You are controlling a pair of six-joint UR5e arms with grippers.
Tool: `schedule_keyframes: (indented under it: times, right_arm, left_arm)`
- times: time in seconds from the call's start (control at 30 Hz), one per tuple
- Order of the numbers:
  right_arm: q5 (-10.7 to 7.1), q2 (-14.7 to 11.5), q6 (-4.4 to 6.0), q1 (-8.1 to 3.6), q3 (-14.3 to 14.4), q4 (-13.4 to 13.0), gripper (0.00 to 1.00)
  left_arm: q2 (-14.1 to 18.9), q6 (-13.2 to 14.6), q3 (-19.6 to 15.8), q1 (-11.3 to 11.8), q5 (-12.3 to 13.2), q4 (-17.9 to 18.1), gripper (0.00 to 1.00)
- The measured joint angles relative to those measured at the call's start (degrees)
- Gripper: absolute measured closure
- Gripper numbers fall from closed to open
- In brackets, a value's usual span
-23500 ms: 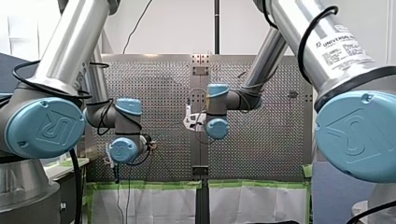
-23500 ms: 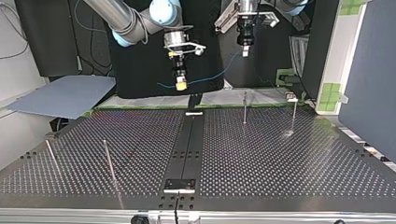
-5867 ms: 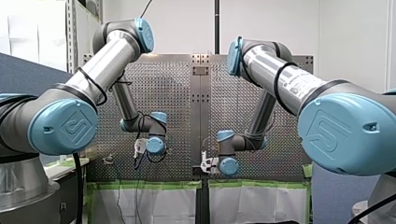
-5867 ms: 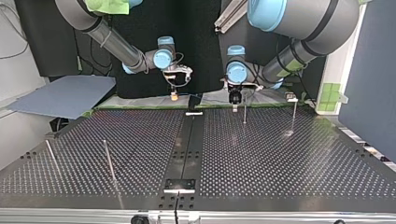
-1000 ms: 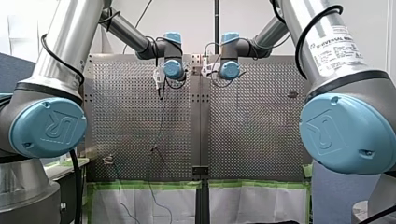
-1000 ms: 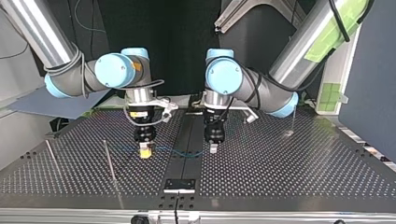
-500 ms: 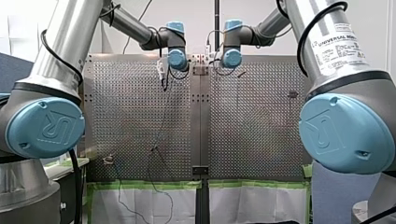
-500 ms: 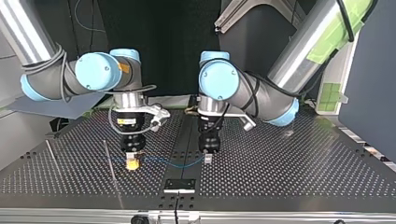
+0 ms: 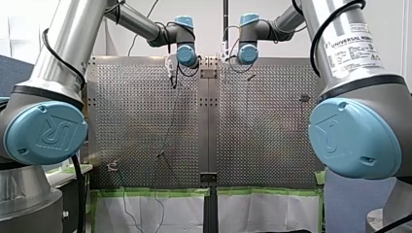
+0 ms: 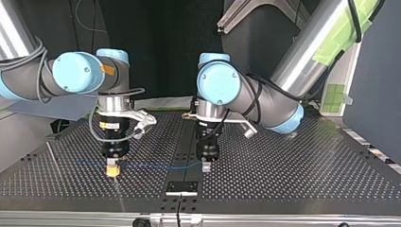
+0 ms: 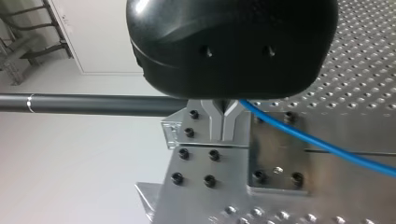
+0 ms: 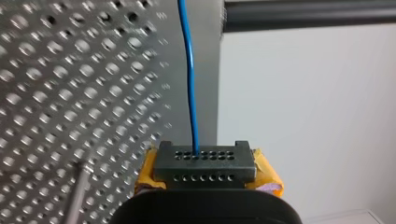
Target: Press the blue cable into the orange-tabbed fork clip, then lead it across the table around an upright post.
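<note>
The blue cable (image 10: 156, 166) hangs stretched just above the perforated table (image 10: 283, 175) between my two grippers. My right gripper (image 10: 112, 170), at the top view's left, has its yellow pads (image 12: 266, 176) shut on the cable's black end block (image 12: 205, 161), from which the cable (image 12: 190, 84) runs straight ahead. My left gripper (image 10: 206, 165), near the centre strip, has its metal fingers (image 11: 213, 122) shut on the cable (image 11: 317, 145), which leads off to one side. No orange-tabbed clip shows in the top view.
A thin upright post (image 10: 52, 157) stands at the top view's left, and another (image 12: 77, 198) is right beside my right gripper. A small screwed plate (image 10: 181, 187) sits at the near table edge, under my left gripper (image 11: 279, 177). Both arms crowd the table's middle.
Both arms have come further toward the top view's near edge. My right gripper also slid to that view's left, to the second post, pulling the cable out longer between the grippers.
</note>
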Motion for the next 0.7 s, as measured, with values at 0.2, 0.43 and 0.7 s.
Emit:
schedule_keyframes:
  times: [0.2,0.43,0.7]
  right_arm:
    - [0.02,-0.67,0.01,-1.28,-0.01,0.72,1.00]
    - [0.37,-0.82,-0.10,-2.35,-0.01,1.57,1.00]
    - [0.68,-1.59,-0.17,-3.69,-0.01,2.45,1.00]
  left_arm:
    - [-0.12,-0.90,2.53,-0.25,0.35,-1.06,1.00]
    - [-2.64,-2.23,6.01,-1.21,1.40,-3.73,1.00]
    - [-6.68,-4.16,10.12,-3.10,1.69,-6.19,1.00]
